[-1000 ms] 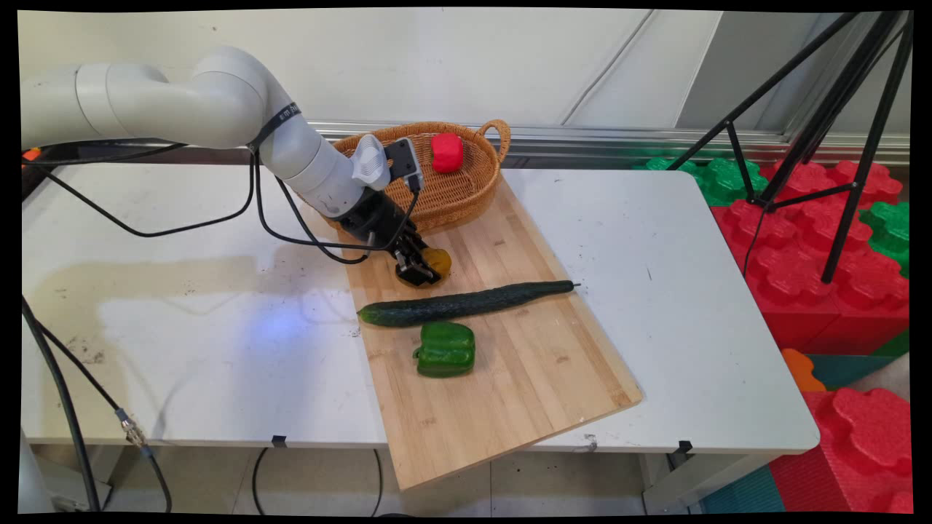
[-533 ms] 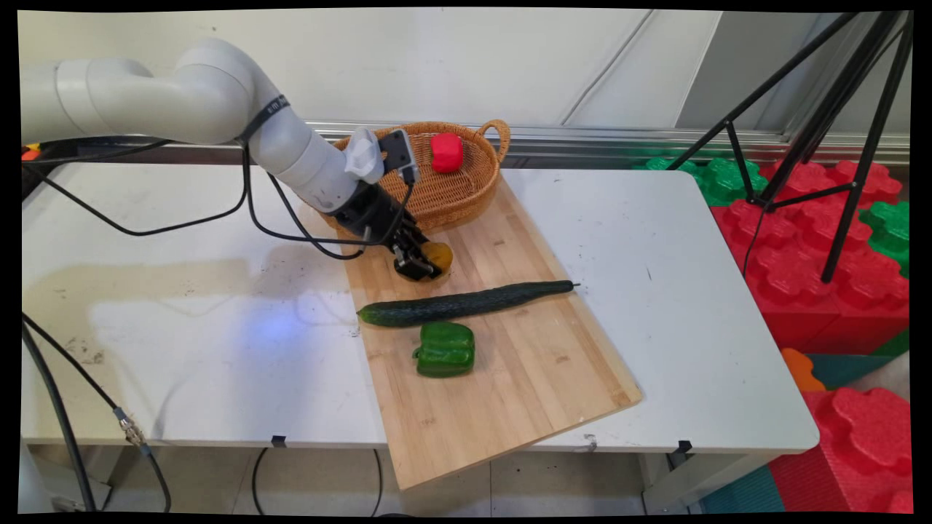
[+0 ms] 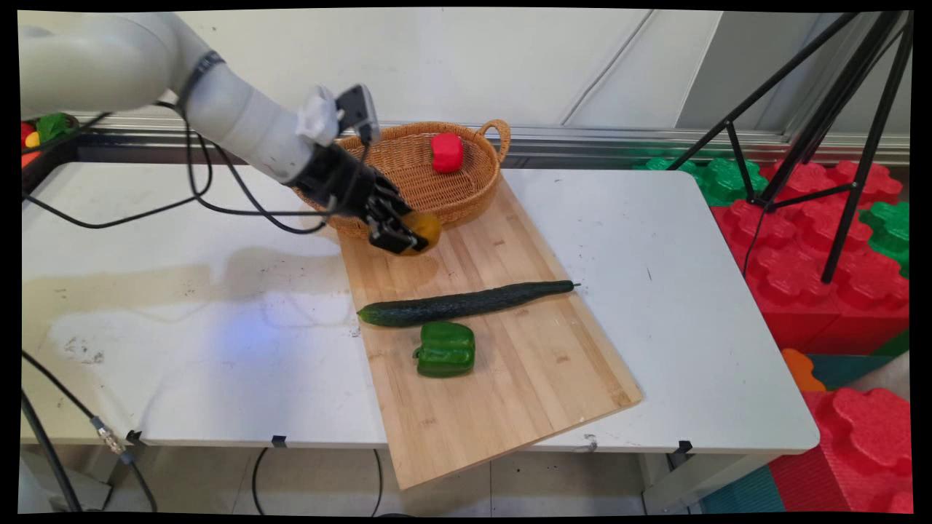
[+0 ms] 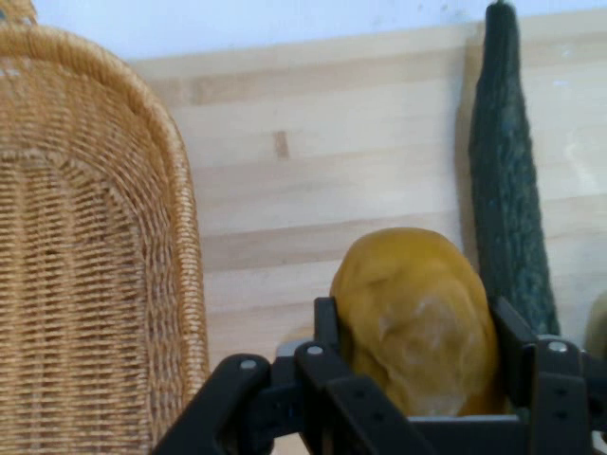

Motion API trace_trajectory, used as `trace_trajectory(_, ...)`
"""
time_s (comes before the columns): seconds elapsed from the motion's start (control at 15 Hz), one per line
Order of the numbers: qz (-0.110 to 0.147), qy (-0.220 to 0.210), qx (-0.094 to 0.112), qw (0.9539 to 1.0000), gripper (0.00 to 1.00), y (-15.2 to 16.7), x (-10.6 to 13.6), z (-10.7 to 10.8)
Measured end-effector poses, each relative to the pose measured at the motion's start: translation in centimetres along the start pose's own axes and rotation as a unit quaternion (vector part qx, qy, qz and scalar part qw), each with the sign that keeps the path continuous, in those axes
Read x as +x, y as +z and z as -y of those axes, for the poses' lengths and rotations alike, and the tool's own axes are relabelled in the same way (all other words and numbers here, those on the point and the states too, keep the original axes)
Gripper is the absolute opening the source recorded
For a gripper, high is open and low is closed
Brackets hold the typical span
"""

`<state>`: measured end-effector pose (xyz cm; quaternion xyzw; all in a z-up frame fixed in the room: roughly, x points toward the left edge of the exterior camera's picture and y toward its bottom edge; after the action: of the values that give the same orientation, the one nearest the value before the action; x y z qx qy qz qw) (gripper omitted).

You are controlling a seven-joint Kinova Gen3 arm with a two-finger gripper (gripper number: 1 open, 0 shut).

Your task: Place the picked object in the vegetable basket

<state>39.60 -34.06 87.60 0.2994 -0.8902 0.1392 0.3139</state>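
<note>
The tool (image 3: 403, 234) is closed around a yellow pepper (image 4: 417, 322). It holds the pepper up in the air over the wooden board (image 3: 510, 364), right next to the basket (image 3: 451, 193). A red pepper (image 3: 446, 152) sits in the basket. A cucumber (image 3: 466, 303) and a green pepper (image 3: 445, 349) lie on the board on the white tabletop (image 3: 692, 306).

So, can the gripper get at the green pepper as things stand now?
Probably not: the gripper is shut on a yellow pepper, so its fingers are full. The way itself looks free; only the cucumber lies between it and the green pepper.
</note>
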Motion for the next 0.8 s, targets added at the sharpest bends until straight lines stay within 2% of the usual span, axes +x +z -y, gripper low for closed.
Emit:
trace_trajectory(0.4,-0.04,-0.008,0.012,0.9991,0.0,-6.2,-0.2,1.1)
trace_trajectory(0.8,-0.056,-0.027,0.04,0.9973,0.0,-10.7,-1.5,3.6)
